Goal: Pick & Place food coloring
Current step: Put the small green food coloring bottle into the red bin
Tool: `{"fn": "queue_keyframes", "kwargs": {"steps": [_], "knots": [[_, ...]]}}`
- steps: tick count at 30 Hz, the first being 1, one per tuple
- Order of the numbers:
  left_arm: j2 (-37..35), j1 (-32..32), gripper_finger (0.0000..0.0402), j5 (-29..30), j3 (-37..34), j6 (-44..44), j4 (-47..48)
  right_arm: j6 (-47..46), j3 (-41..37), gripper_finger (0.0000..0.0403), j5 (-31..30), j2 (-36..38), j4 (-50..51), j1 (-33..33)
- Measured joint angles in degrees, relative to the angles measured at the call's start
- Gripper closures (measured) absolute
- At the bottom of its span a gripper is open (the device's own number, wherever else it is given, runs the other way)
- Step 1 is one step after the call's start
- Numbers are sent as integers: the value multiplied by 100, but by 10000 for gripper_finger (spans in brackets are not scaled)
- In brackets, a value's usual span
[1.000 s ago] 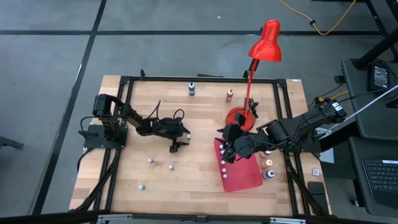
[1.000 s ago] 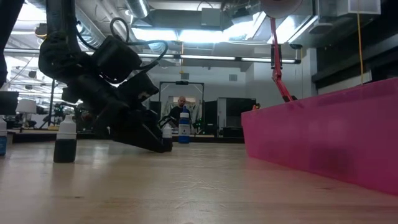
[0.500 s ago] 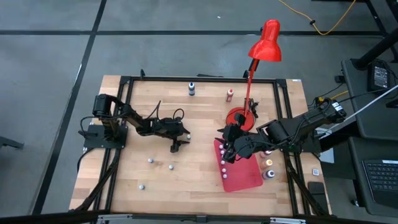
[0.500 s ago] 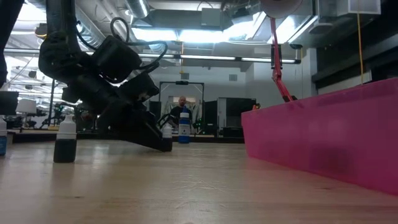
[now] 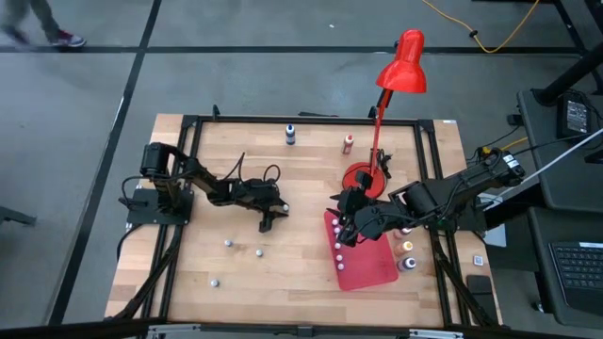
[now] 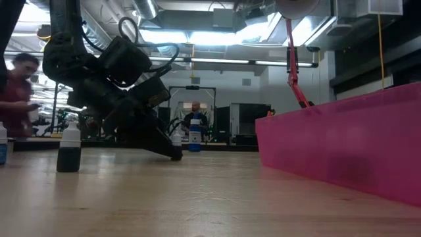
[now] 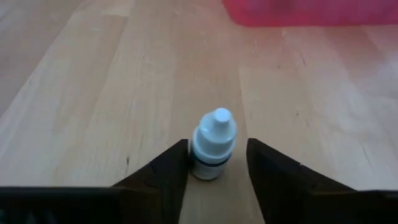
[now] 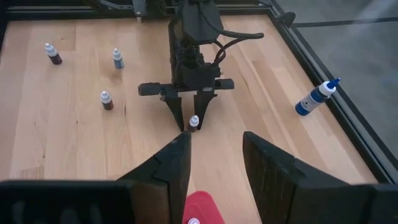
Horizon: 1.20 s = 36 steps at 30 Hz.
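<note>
White-capped bottle [image 7: 212, 144] between the left tool's [image 7: 216, 163] fingers.
Fingers apart, bracketing it; squeeze squarely, bottle kept upright.

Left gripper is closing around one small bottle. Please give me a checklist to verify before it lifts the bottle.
1. Bottle between the fingers: ok. The small bottle stands between the left gripper fingers.
2. Bottle upright: ok, cap up.
3. Fingers gripping the bottle: cannot tell. One finger looks to touch it; a narrow gap shows on the other side.
4. Nearby bottles clear: ok. The three loose bottles stand apart from it.
5. Drop place free: cannot tell. The right gripper hovers at the red mat edge, where small bottles already stand.
</note>
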<state>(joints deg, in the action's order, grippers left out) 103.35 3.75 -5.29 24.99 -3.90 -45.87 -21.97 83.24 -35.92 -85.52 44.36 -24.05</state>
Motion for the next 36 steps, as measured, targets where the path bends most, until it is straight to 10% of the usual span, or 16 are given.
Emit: {"fn": "queue_keyframes", "kwargs": {"steps": [13,21,36], "knots": [[-31,4,344,-83,4,-821,-36,-13,0,256,11,0,-248,17],[-996,-79,345,-383,13,-1361,161,-49,536,255,1372,-6,-121,572],[-3458,-81,347,-307,2079,-906,5128,896,1322,158,1930,-26,-335,1491]]}}
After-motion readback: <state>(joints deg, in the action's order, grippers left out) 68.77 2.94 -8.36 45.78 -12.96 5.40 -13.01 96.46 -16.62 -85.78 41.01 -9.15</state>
